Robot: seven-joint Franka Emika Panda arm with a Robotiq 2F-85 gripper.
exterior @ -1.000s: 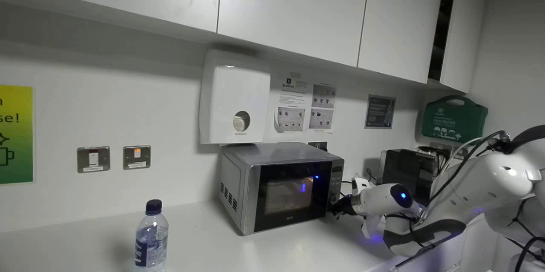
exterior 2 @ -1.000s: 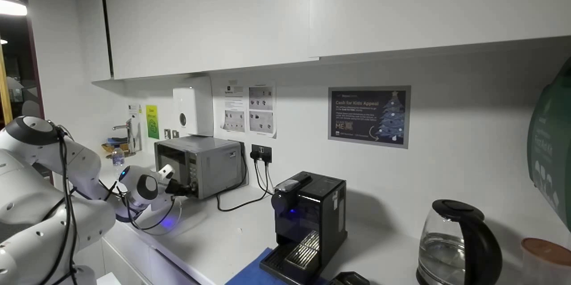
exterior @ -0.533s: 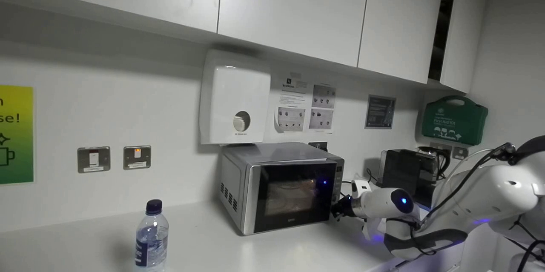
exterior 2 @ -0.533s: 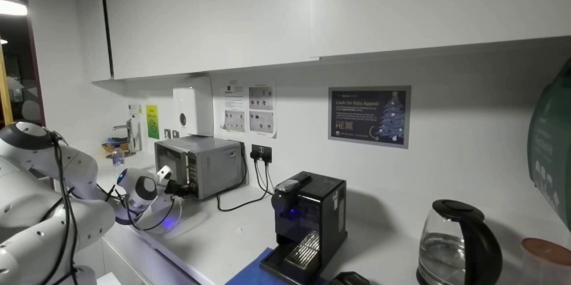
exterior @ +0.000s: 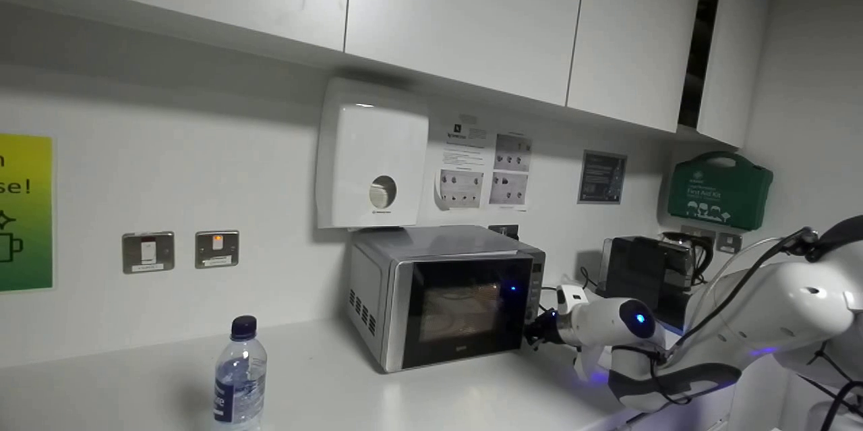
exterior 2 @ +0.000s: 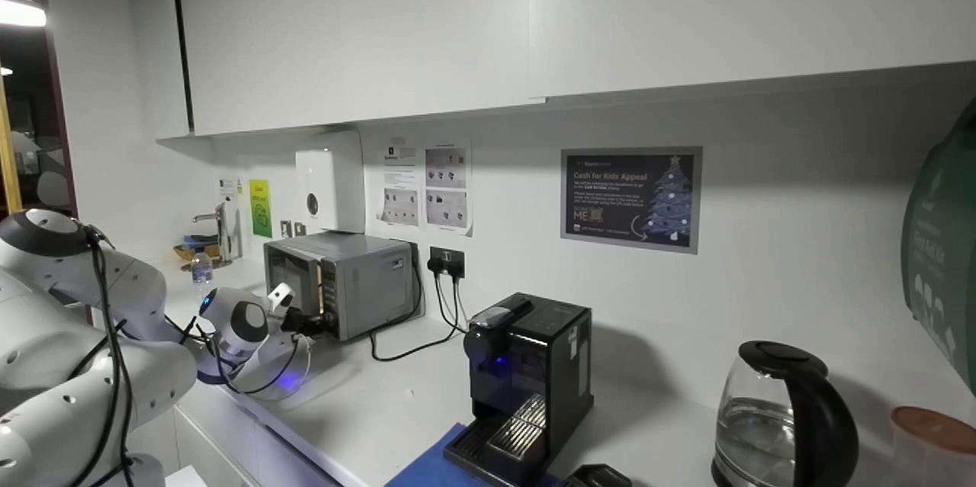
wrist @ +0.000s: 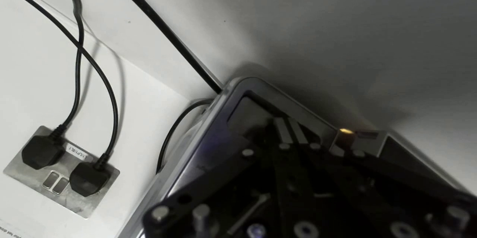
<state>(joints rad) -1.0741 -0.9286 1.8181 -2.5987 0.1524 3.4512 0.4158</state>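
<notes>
A silver microwave [exterior: 445,242] with a black glass door [exterior: 465,336] stands on the counter. Its door is slightly ajar, and warm light shows through the gap [exterior 2: 317,285]. My black gripper [exterior: 531,332] is at the lower part of the microwave's control panel, with its fingers shut and nothing visible between them. In the wrist view the gripper [wrist: 290,130] has its fingertips together over a wide, framed button [wrist: 248,117] near the panel's bottom corner. They look in contact with it, though darkness hides the exact touch. Beside them glows the lit door gap [wrist: 346,131].
A water bottle [exterior: 241,377] stands on the counter. A black coffee machine [exterior 2: 564,365], a glass kettle [exterior 2: 755,426] and a lidded tub [exterior 2: 934,434] are further along. Power cords [wrist: 111,100] run from the wall socket [wrist: 59,189]. Cabinets [exterior: 465,13] hang overhead.
The microwave door has come ajar and its inside light now shows. My arm dipped slightly during the first half second; since then it looks still. The fingers stay shut.
</notes>
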